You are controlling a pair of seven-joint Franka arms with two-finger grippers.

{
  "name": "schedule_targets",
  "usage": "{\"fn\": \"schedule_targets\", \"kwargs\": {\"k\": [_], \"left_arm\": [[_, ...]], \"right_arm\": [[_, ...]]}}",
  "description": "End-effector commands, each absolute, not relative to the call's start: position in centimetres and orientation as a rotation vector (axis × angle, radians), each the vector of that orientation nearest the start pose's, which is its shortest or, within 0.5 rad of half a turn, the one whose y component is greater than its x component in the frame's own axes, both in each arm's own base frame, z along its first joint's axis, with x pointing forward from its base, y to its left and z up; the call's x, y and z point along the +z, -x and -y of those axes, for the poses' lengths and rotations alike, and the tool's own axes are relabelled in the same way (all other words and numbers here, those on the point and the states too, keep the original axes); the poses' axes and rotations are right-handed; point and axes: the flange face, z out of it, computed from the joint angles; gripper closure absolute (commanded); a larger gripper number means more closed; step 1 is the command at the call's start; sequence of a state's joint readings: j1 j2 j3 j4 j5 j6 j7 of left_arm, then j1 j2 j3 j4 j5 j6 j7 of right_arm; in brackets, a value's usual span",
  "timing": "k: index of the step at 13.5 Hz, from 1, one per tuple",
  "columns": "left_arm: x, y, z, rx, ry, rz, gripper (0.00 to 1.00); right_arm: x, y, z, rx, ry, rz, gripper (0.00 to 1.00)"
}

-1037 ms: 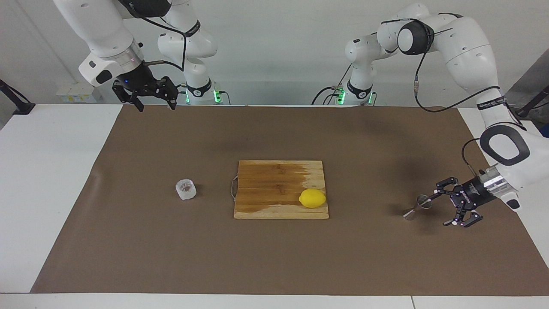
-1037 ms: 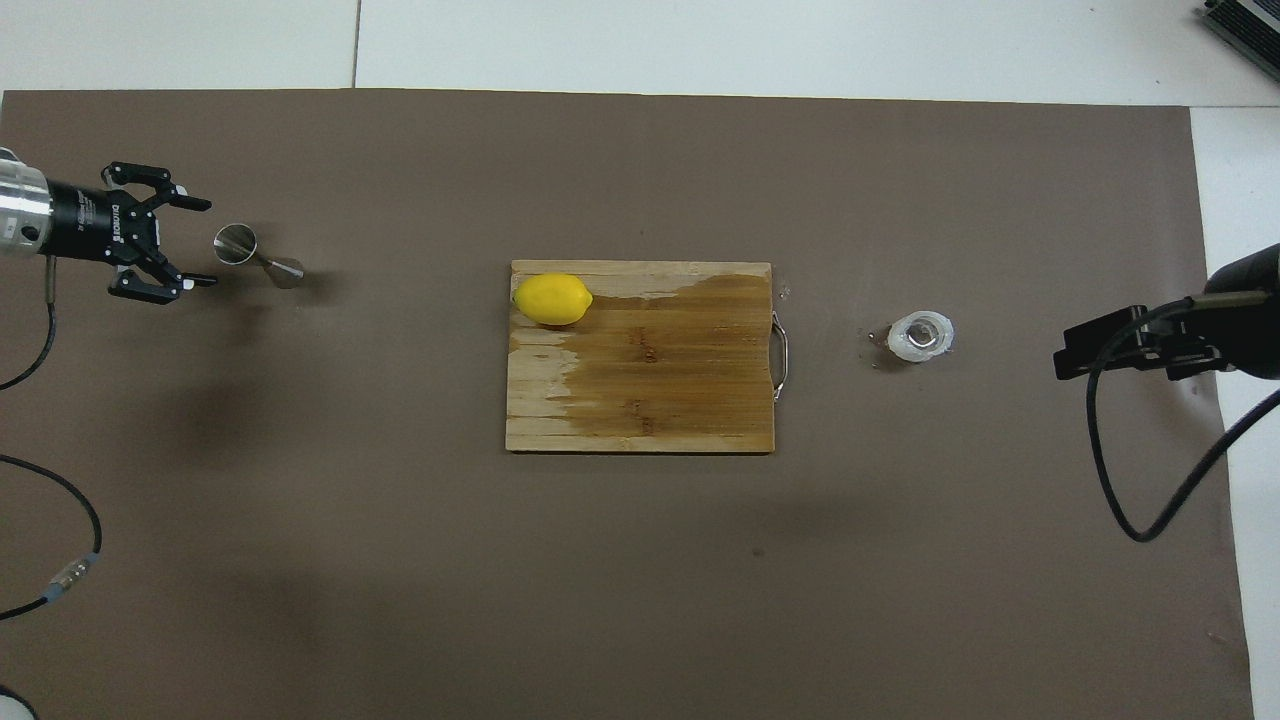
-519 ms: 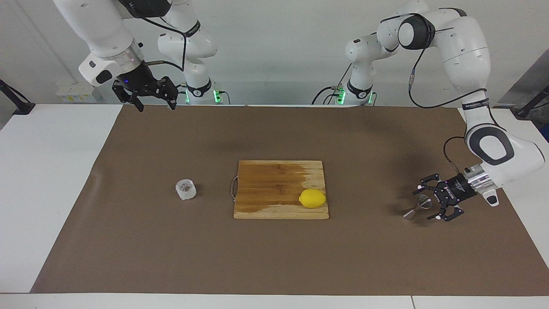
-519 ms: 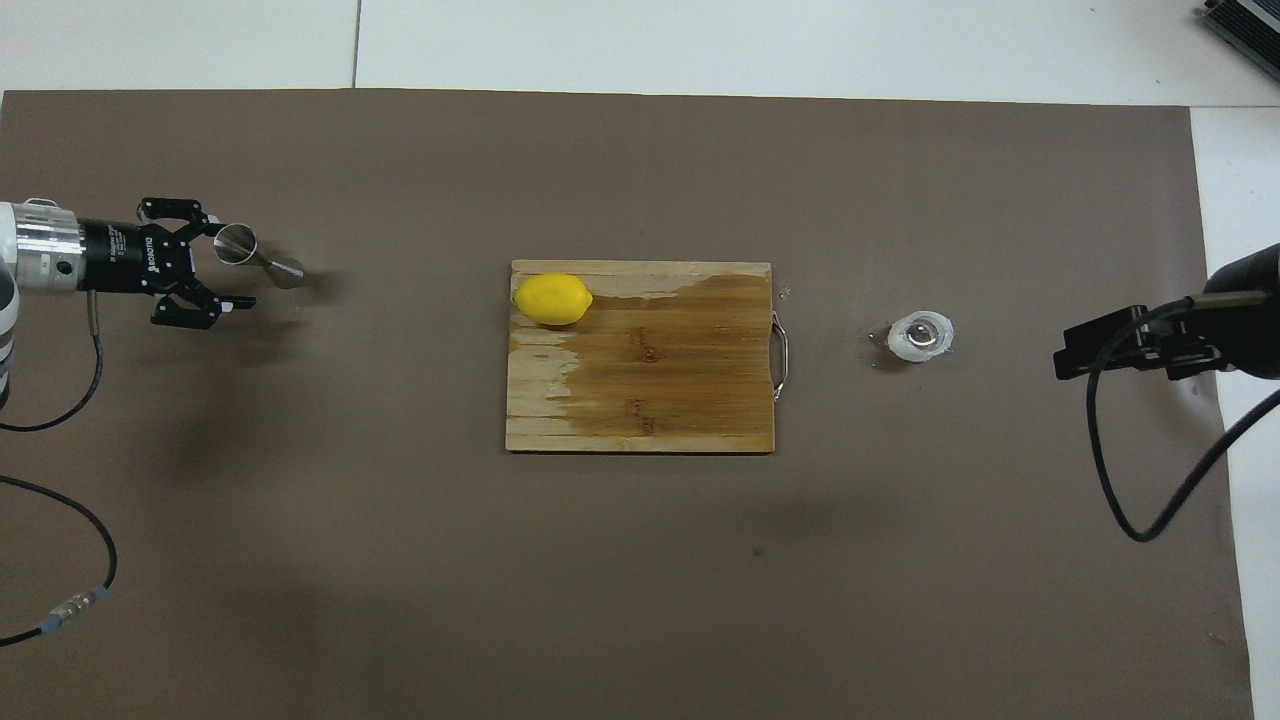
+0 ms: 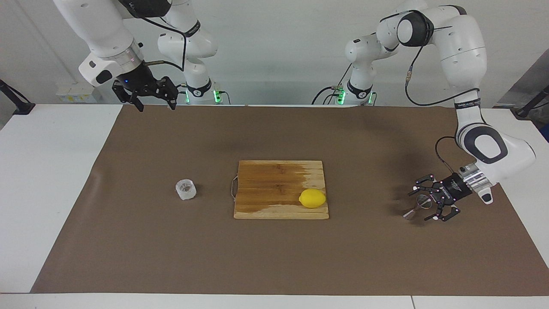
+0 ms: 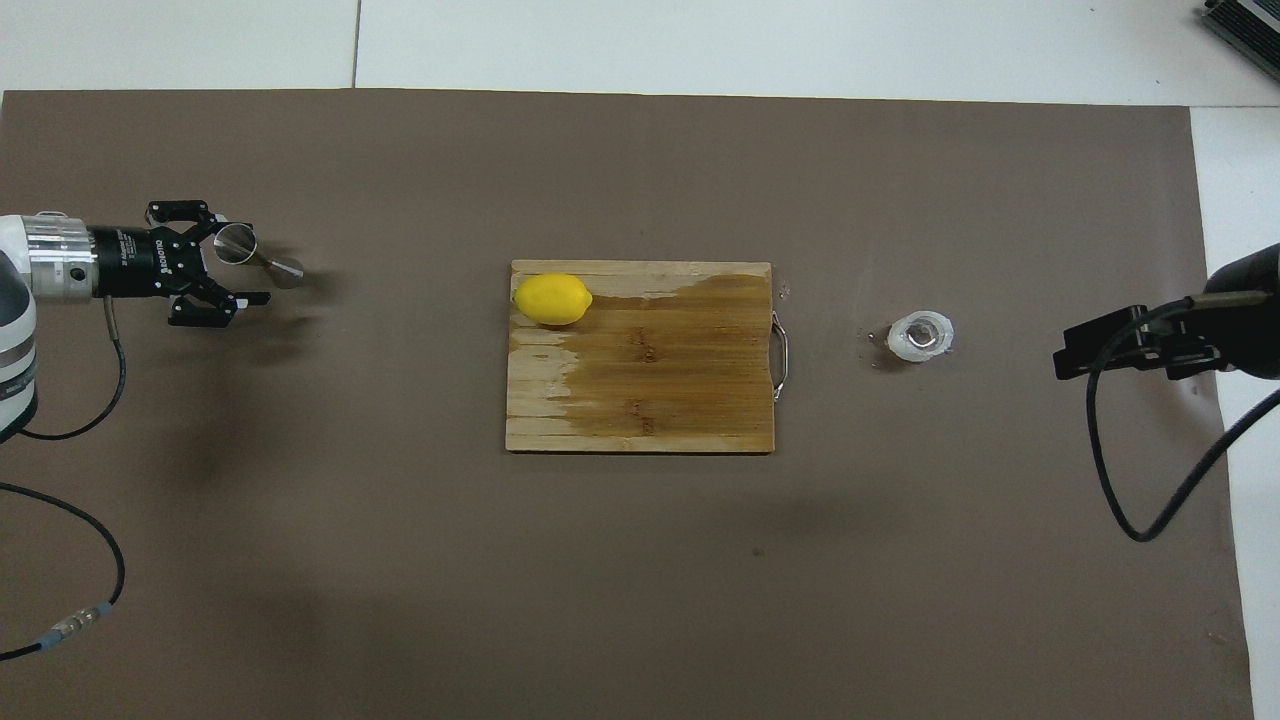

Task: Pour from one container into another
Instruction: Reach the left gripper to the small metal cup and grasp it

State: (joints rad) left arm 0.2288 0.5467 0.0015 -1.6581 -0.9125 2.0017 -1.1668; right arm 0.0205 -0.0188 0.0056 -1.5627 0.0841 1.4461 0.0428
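Note:
The small translucent cup (image 5: 186, 189) (image 6: 921, 335) with brownish specks inside stands on the brown mat toward the right arm's end. The shiny steel jigger (image 5: 417, 206) (image 6: 262, 257) is on the mat toward the left arm's end. My left gripper (image 5: 420, 204) (image 6: 240, 257) is low at the jigger and open, one finger on each side of its wide cone. I cannot tell whether the fingers touch it. My right gripper (image 5: 155, 107) waits open in the air over the mat toward the right arm's end, holding nothing.
A wooden cutting board (image 5: 274, 184) (image 6: 650, 380) with a metal handle lies mid-table between the cup and the jigger. A yellow lemon (image 5: 312, 198) (image 6: 552, 299) sits on the board's corner toward the jigger. White table borders the mat (image 5: 274, 257).
My left gripper has come down and moved in from the table's end, so its open fingers now straddle the jigger. The right arm, cup and lemon have not moved.

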Motion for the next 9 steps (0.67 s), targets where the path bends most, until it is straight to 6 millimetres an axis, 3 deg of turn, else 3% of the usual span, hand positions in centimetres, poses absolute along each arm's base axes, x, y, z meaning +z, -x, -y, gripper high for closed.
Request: {"fn": "schedule_targets", "kwargs": {"k": [1, 3, 4, 5, 9], "left_arm": [[30.1, -65.6, -10.3, -0.649, -1.403, -1.990, 0.32], [30.2, -65.6, -10.2, -0.646, -1.403, -1.966, 0.82], [30.4, -65.7, -10.2, -0.645, -1.396, -1.960, 0.92], [30.6, -65.7, -10.2, -0.640, -1.400, -1.956, 1.00], [33.4, -65.9, -9.1, -0.614, -1.425, -1.913, 1.00]], "right_arm": [[62.9, -53.4, -2.2, 0.160, 3.073, -0.039, 0.00], [62.9, -53.4, -2.2, 0.158, 3.073, -0.039, 0.00], [62.9, -53.4, -2.3, 0.158, 3.073, -0.036, 0.00], [62.9, -53.4, -2.3, 0.158, 3.073, -0.036, 0.00], [62.9, -53.4, -2.3, 0.158, 3.073, -0.036, 0.00]]}}
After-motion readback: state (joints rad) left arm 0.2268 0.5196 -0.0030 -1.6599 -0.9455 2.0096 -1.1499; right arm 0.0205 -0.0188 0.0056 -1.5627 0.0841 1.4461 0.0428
